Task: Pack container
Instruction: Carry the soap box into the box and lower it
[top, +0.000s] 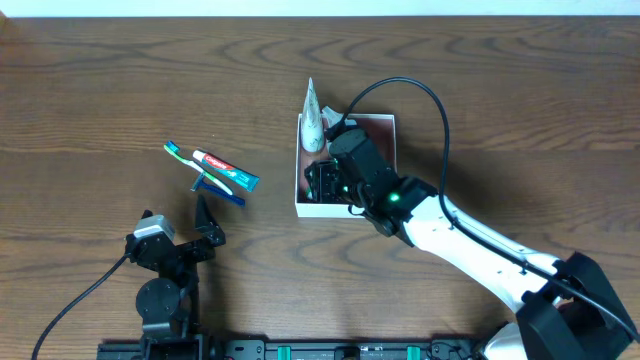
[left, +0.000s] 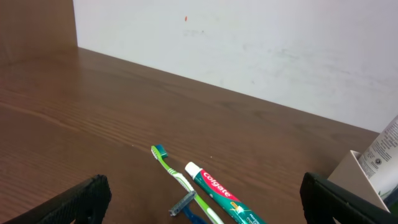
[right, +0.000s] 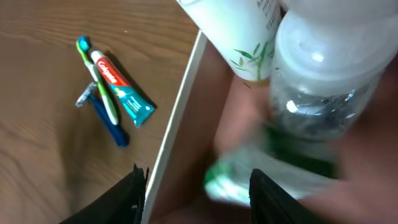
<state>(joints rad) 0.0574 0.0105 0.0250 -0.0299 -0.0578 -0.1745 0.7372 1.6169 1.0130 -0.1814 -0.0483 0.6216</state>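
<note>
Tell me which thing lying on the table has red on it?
The toothpaste tube: it is red and white near its cap. The toothbrush is green and the razor blue.

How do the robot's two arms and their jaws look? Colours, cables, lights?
The right arm has a long white link between black joints, a small green light near the wrist, and a black cable arching over it. The left arm is black, with a grey block on top and a second black cable trailing off. Both pairs of jaws are black.
</note>
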